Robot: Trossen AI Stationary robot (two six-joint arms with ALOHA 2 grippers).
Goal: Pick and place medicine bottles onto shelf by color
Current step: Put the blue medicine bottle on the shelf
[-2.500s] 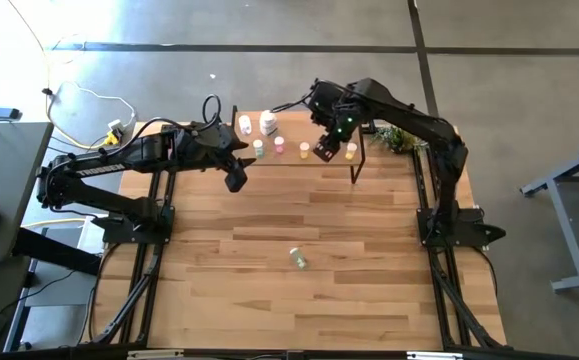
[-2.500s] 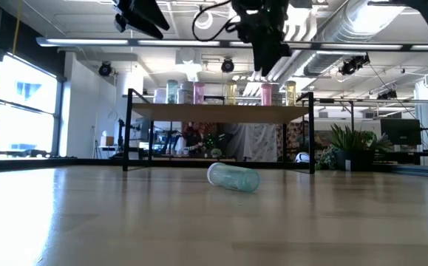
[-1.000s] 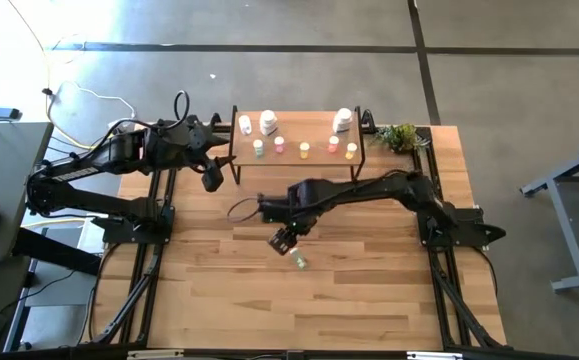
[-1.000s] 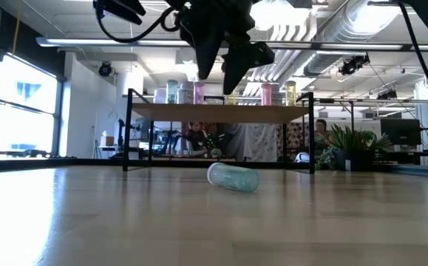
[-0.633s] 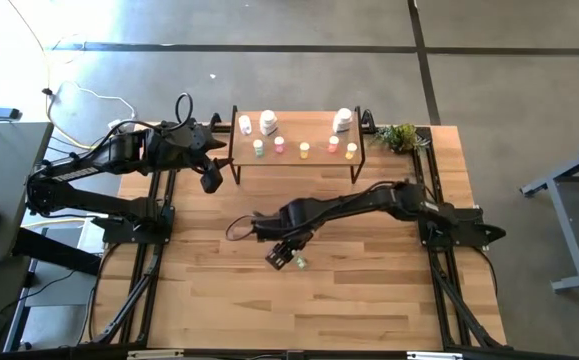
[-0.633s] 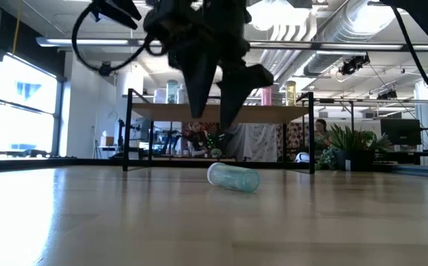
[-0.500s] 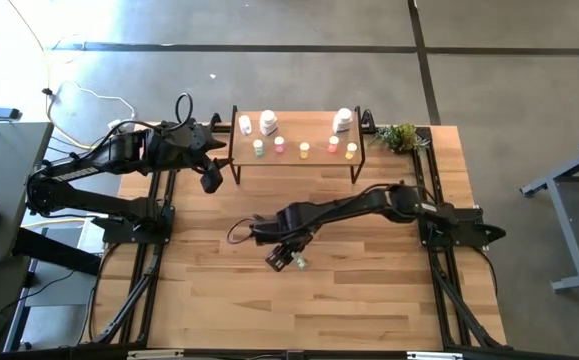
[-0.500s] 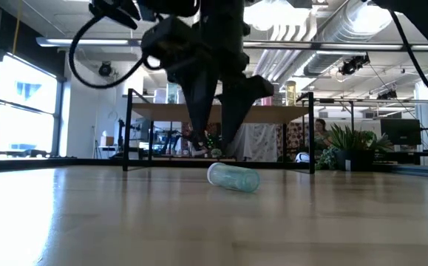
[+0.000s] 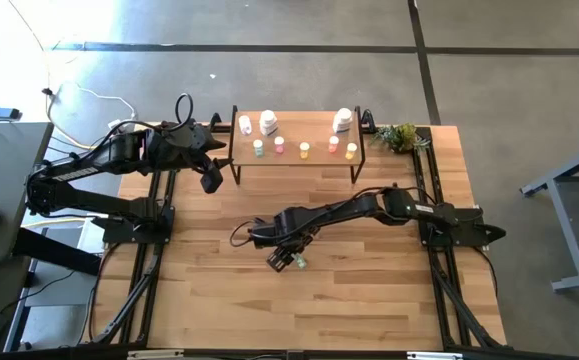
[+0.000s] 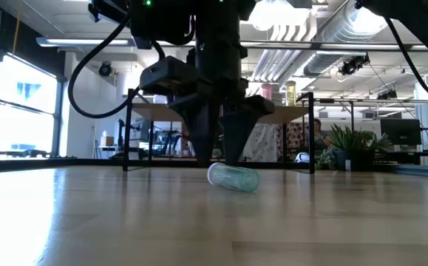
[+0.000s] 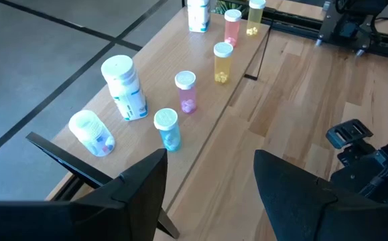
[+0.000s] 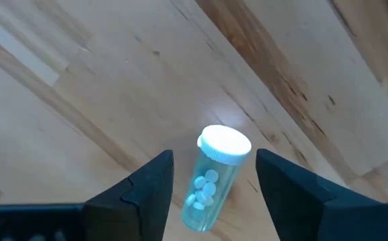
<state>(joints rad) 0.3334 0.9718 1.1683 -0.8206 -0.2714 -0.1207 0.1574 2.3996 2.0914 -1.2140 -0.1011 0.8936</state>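
The right gripper (image 9: 285,259) hangs low over the middle of the worktop (image 9: 369,290), its arm stretched in from the right edge. Its fingers (image 12: 147,187) are spread wide, one on each side of a pale blue-green pill bottle (image 12: 212,175) that lies on its side on the wood. In the right wrist view the bottle's white cap (image 12: 224,144) points away from the gripper and pale tablets show through the clear wall; the fingers flank the bottle without visibly touching it. In the low view the same bottle (image 10: 233,177) lies on the worktop with the dark fingertips just above and behind it.

The left gripper (image 9: 210,180) waits near the far left of the worktop, just beside the left end of the shelf (image 9: 309,161), with its fingers (image 11: 135,194) parted and nothing between them.

The shelf stands along the far edge of the worktop. On its wooden top, the left wrist view shows a clear white-capped bottle and a larger white bottle (image 11: 123,88) at the near end, then a blue-green bottle (image 11: 167,129), a pink bottle (image 11: 186,92) and a yellow-orange bottle (image 11: 223,61) in a row, all upright. Farther along are another white bottle (image 11: 198,15), a pink one and a yellow one. A small green plant (image 9: 399,136) sits at the far right corner of the worktop, just beyond the shelf's right end.
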